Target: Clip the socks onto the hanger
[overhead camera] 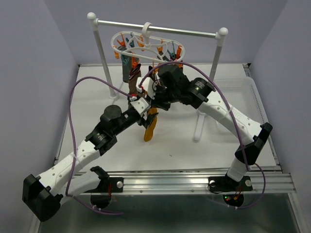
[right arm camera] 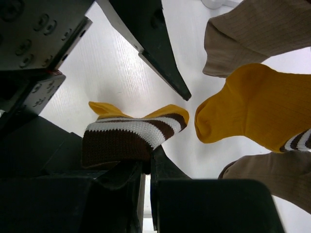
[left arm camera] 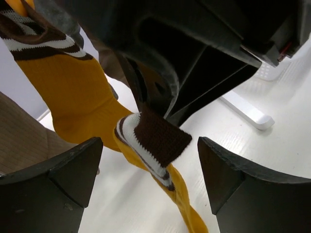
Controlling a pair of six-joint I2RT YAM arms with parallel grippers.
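Note:
The white oval hanger (overhead camera: 146,44) with orange and teal clips hangs from the rack's crossbar, and dark socks (overhead camera: 129,68) dangle from it. My right gripper (right arm camera: 148,162) (overhead camera: 155,97) is shut on the brown-and-white striped cuff (right arm camera: 124,138) of a mustard sock (overhead camera: 149,127), which hangs down over the table. My left gripper (left arm camera: 150,141) (overhead camera: 141,104) is open, one finger on each side of that cuff (left arm camera: 163,138) without touching it. Another mustard sock (left arm camera: 73,97) (right arm camera: 257,109) hangs close by.
The white two-post rack (overhead camera: 221,43) stands at the back of the table, with one foot (left arm camera: 248,114) near the grippers. Tan-brown ribbed socks (right arm camera: 252,36) hang beside the mustard one. A white plastic basket stands on the table's right side.

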